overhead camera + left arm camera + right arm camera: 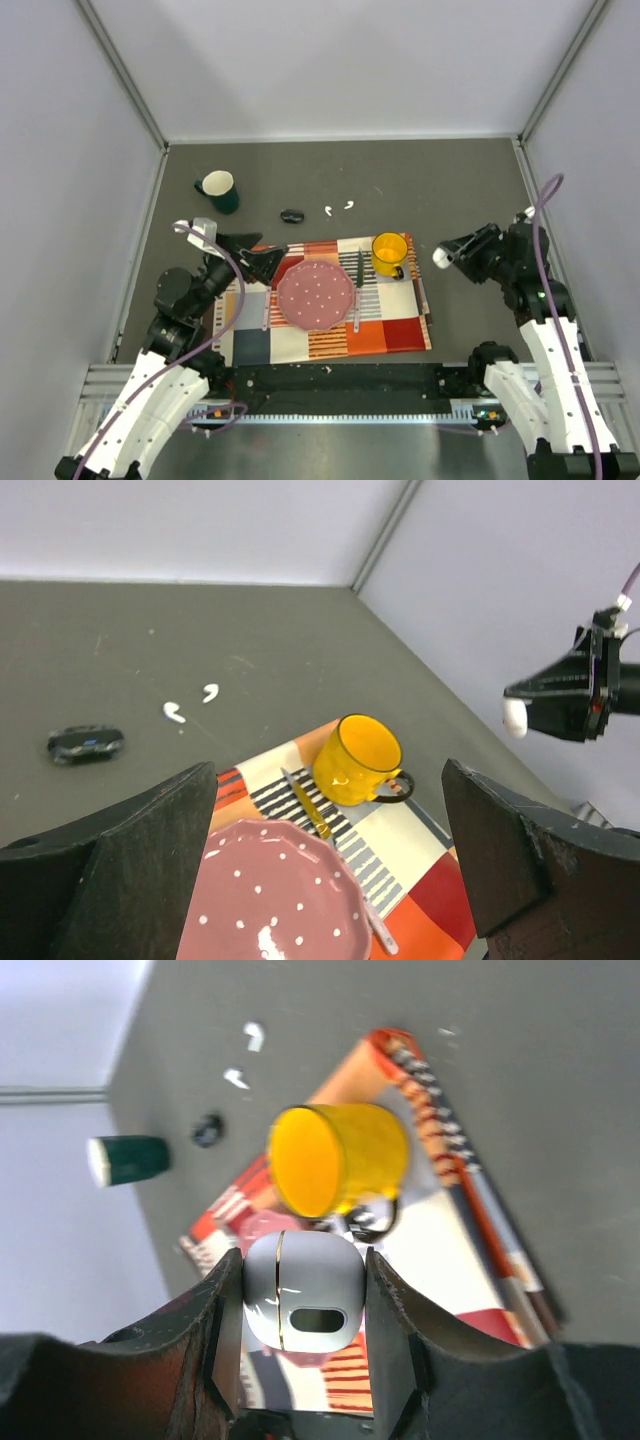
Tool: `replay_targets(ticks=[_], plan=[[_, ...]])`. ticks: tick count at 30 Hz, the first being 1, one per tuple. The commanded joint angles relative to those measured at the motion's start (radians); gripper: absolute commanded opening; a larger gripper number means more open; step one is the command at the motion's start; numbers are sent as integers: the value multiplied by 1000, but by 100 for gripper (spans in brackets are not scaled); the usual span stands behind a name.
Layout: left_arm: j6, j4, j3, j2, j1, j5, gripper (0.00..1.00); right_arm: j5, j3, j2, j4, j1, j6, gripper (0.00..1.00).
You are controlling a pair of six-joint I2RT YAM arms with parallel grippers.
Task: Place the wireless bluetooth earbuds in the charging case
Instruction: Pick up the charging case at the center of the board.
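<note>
The left end effector [325,860] stands wide apart over the mat's [390,330] left edge. Two earbuds [328,211] lie near the desk's [450,190] far edge, too small for detail. The right end effector [303,1290] clamps the charging case [303,1305], whose sides are hidden by the fingers.

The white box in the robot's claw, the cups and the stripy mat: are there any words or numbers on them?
None readable.
Small white rounded plastic charging case: only a dark oval mark, no letters.
Small black oval object: a bluish mark, too small to read.
</note>
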State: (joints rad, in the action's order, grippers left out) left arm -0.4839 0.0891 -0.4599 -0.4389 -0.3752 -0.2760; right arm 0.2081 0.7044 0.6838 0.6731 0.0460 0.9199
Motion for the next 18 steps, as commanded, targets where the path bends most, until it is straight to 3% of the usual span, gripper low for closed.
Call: replay_targets(ticks=[1,5,10,14,18], plan=[[2,168,-19,-14,-34,-40,99,68,135,-13,-33,9,73,0],[40,198,-29,-60,-176,61,99,102,165,-4,-70,9,124,0],[215,215,-56,-159,-436,407,99,139,153,25,-174,38,188,0],[341,371,-34,-231,-660,615,99,129,149,57,-250,83,246,0],[512,567,-33,-326,-793,731,99,76,156,109,-314,185,283,0]])
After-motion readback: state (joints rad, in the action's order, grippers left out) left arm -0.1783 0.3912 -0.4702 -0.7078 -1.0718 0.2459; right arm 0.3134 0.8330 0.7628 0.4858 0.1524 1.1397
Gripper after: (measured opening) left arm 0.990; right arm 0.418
